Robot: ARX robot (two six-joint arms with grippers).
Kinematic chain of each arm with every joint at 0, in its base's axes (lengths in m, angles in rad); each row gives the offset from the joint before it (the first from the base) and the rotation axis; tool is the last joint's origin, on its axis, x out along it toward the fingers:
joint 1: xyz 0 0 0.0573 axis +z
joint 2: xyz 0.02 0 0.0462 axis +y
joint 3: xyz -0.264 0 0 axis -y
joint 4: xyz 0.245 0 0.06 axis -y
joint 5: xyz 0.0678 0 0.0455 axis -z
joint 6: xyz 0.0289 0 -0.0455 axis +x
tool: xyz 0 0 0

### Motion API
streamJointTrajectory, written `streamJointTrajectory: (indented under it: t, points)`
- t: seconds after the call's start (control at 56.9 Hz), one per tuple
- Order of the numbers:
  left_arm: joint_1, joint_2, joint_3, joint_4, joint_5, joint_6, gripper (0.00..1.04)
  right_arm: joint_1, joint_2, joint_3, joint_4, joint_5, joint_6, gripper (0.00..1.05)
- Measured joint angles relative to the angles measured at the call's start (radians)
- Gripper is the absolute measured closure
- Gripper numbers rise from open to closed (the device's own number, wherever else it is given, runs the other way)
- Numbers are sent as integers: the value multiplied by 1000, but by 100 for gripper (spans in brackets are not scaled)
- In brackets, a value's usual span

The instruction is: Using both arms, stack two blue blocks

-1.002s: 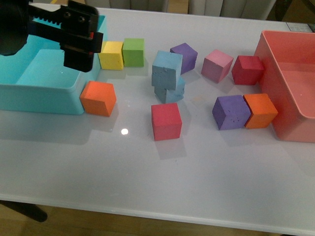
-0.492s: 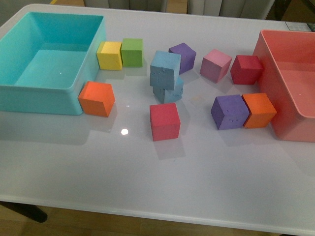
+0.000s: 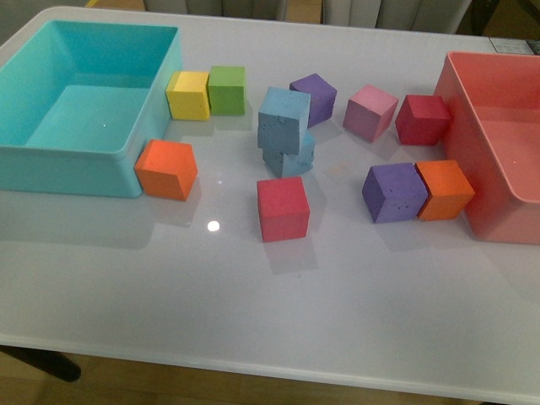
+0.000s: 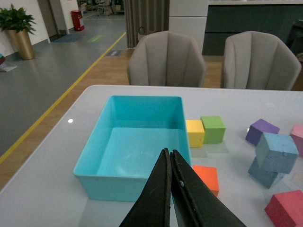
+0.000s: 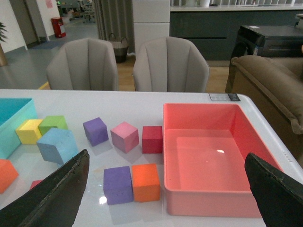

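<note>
The two blue blocks are already stacked near the middle of the white bench (image 3: 253, 312). The upper blue block (image 3: 284, 119) sits on the lower blue block (image 3: 291, 158), turned a little and shifted, so it overhangs toward the teal bin (image 3: 72, 164) side. Just behind the stack stands a purple cube (image 3: 314, 93), and in front of it, a little apart, a red cube (image 3: 283, 207).

No arm is seen in the front view. In the left wrist view the left tool (image 4: 170, 163) has its two black fingers pressed together with nothing between them, and it hangs above the near wall of the teal bin. In the right wrist view the right tool (image 5: 168, 189) has its fingers wide apart at both lower corners of the picture, holding nothing, above the bench near the coral bin (image 5: 208, 196).

A yellow cube (image 3: 189, 94) and a green cube (image 3: 227, 89) touch each other beside the teal bin, and an orange cube (image 3: 167, 169) lies against its corner. Toward the coral bin, a second purple cube (image 3: 394, 192) and a second orange cube (image 3: 445, 189) touch each other. A pink cube (image 3: 370, 111) and a dark red cube (image 3: 423, 119) stand further back.
</note>
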Motion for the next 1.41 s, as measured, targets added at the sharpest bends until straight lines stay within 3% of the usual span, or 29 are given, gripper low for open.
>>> streamJointTrajectory:
  t: [0.721,1.301,1.406]
  points:
    - [29,-468,-17,-424,10,0,103,0,0,0,0,0,0,9]
    - [29,-650,-17,-606,10,0,103,0,0,0,0,0,0,9]
    - [29,-782,-17,-768,10,0,103,0,0,0,0,0,0,9]
